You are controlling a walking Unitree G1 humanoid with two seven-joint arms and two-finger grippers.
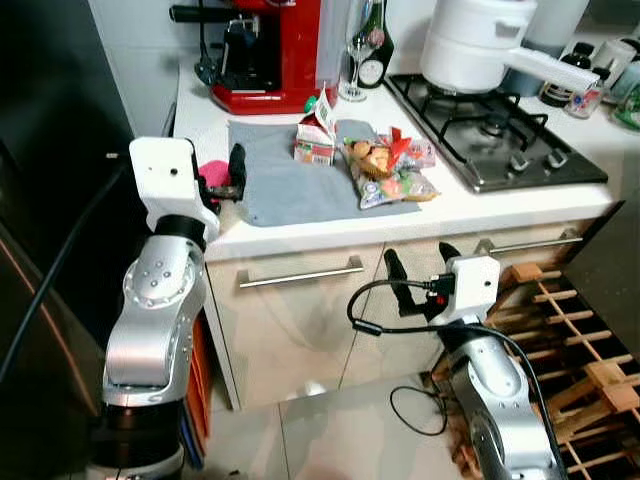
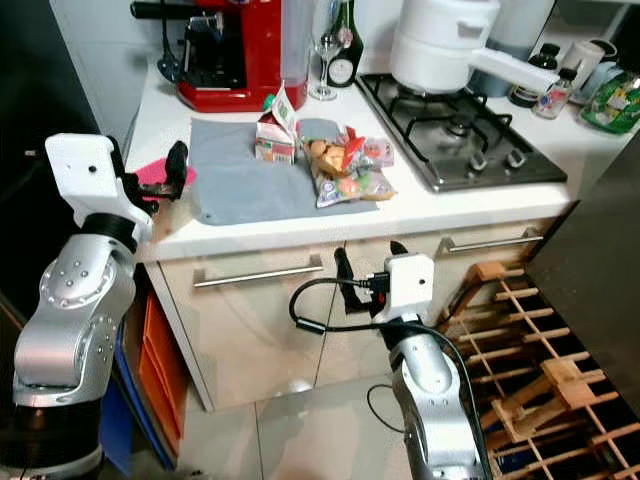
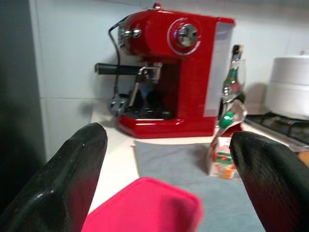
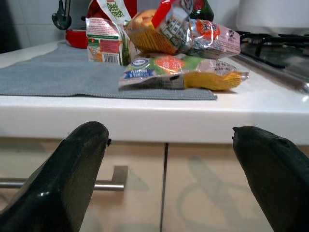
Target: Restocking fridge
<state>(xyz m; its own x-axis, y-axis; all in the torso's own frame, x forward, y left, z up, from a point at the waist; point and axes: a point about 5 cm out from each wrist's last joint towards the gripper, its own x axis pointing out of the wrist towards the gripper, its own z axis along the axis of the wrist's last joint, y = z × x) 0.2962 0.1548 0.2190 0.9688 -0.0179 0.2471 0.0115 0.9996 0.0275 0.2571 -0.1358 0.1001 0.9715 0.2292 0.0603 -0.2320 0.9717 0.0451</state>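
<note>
A pink flat container (image 1: 212,176) lies at the counter's left edge, and my left gripper (image 1: 224,176) stands open above it; in the left wrist view it (image 3: 145,205) sits low between the spread fingers without touching them. On the grey mat (image 1: 280,185) stand a small milk carton (image 1: 314,135) and several plastic bags of food (image 1: 392,168). My right gripper (image 1: 420,262) is open and holds nothing. It hangs just above counter height in front of the counter edge, facing the bags (image 4: 178,77).
The dark fridge (image 1: 50,150) is at the far left. A red coffee machine (image 1: 270,50), a wine glass (image 1: 355,60) and a bottle (image 1: 375,45) stand at the counter's back. A white pot (image 1: 480,45) sits on the hob. A wooden rack (image 1: 570,350) stands low right.
</note>
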